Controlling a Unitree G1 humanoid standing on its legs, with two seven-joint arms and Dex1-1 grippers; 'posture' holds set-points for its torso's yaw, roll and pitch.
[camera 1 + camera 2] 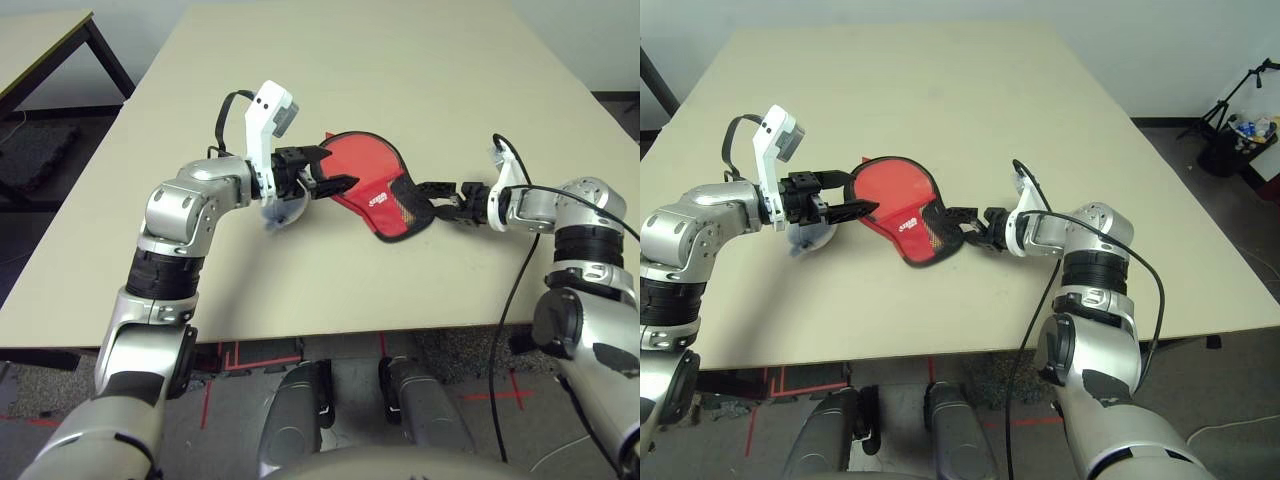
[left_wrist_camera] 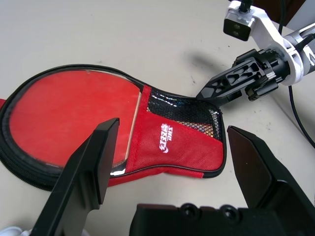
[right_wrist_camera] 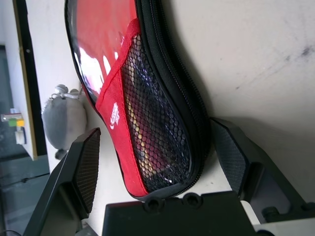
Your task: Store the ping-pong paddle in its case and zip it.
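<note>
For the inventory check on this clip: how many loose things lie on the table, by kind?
Paddle: 1, inside the case
Case: 1
Small grey-white pouch: 1
Total: 3

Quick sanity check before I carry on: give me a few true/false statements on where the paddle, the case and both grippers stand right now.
1. The ping-pong paddle lies inside the case. True.
2. The left gripper is shut on the case. False: its jaws are open and hold nothing.
3. The right gripper is open at the case's narrow handle end. True.
4. The case stands upright on its edge. False: it lies flat on the table.
5. A small grey-white pouch lies on the table near the case. True.
</note>
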